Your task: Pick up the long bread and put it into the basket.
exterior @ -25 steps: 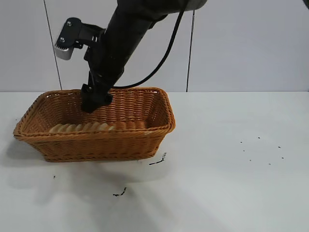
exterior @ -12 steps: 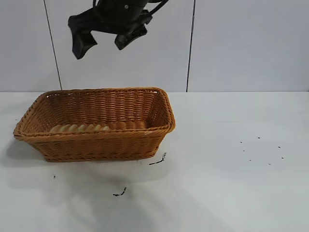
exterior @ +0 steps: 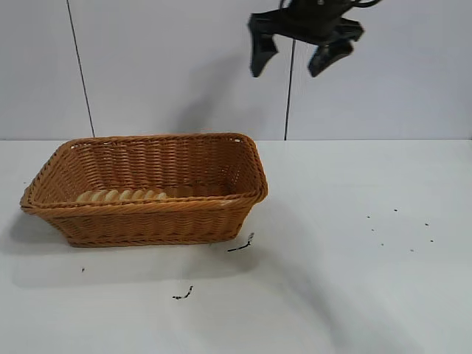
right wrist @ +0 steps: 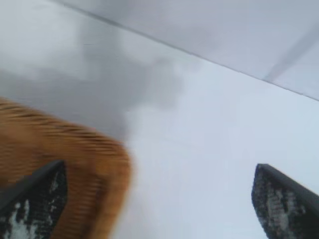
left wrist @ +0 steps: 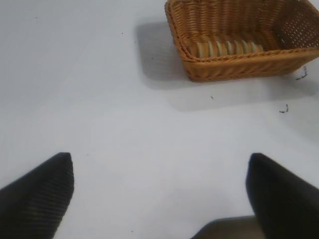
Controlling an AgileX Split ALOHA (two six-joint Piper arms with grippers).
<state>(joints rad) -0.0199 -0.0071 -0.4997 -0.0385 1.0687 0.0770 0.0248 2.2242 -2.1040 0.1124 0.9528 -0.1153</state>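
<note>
Exterior view: long bread (exterior: 122, 196) lies inside basket (exterior: 243, 166) near the table's (exterior: 354, 280) left edge, apparently delivered; right gripper (exterior: 301, 53) aloft, jaws spread wide, empty.

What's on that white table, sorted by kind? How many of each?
Wicker basket: 1
Long bread, lying inside the basket: 1
Total: 2

A white table (exterior: 346, 295) carries small dark specks (exterior: 398, 228) at the right and black scraps (exterior: 184, 293) near its front; behind stands a pale panelled wall (exterior: 162, 66) with dark vertical seams
</note>
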